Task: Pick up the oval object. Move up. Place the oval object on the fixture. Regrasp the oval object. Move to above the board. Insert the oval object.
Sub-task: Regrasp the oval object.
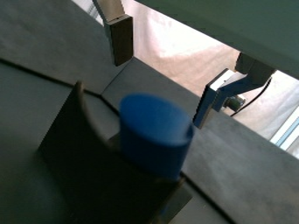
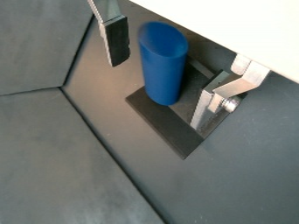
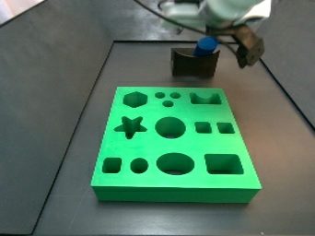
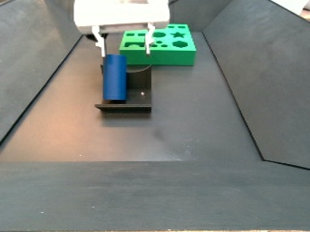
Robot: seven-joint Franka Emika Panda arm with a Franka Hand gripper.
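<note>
Two silver fingers (image 2: 117, 39) of the gripper (image 2: 163, 66) stood spread apart on either side of the oval object (image 2: 163, 61), and in both wrist views a gap showed between each dark pad and the blue peg, so the fingers were released rather than clamped. The oval object (image 4: 114, 77) stood upright on the fixture (image 4: 129, 98), resting against its dark upright part, with the gripper (image 4: 121, 54) hanging just above the fixture. Beyond the fixture in a side view lay the board (image 4: 161, 43), near but not touching it; in a side view the board (image 3: 172, 143) filled the middle of the floor with the fixture (image 3: 193, 63) past its far edge. Nothing else stood on the dark floor around the fixture, whose sloped walls closed it in. Much of the fixture (image 1: 82, 149) was hidden behind the oval object (image 1: 156, 133) in a wrist view, and the fixture partly covered the peg (image 3: 208, 42) in a side view.
</note>
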